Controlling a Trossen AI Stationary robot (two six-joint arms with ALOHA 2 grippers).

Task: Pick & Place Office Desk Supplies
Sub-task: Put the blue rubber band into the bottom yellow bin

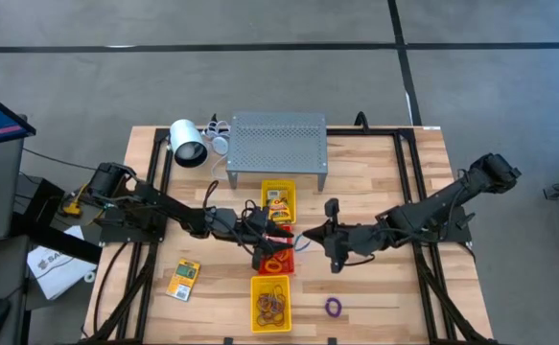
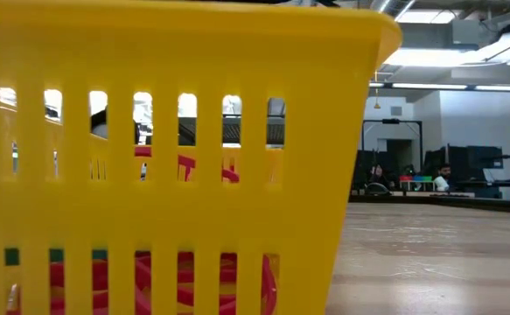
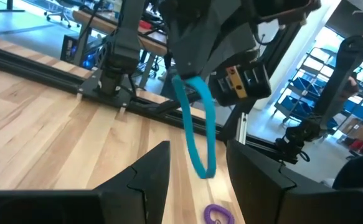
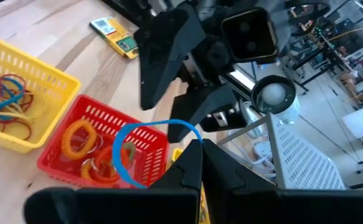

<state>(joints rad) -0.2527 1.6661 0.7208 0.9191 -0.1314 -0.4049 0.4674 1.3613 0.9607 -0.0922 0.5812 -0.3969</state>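
Grey floor surrounds the pale wooden desk (image 1: 375,297) in the high view. Both claws meet near the desk's middle, above a small red slotted plastic tray (image 1: 277,261). The right claw (image 1: 310,236) is clenched on a thin blue rubber-band loop (image 1: 302,240); the left claw (image 1: 281,241) stands released just beside it. Nearby lie a purple ring (image 1: 333,307), a yellow printed card packet (image 1: 184,278), two yellow slotted trays (image 1: 271,303), a grey perforated metal stand (image 1: 277,144) and a white cylindrical lamp (image 1: 189,144).

Low view: a yellow tray wall fills most of the picture.

Left wrist view: the blue loop (image 3: 198,130) hangs from the right claw, between the left claw's parted fingers (image 3: 149,175).

Right wrist view: the loop (image 4: 137,152) juts from the closed fingertips over the red tray (image 4: 106,134), which holds orange bands.
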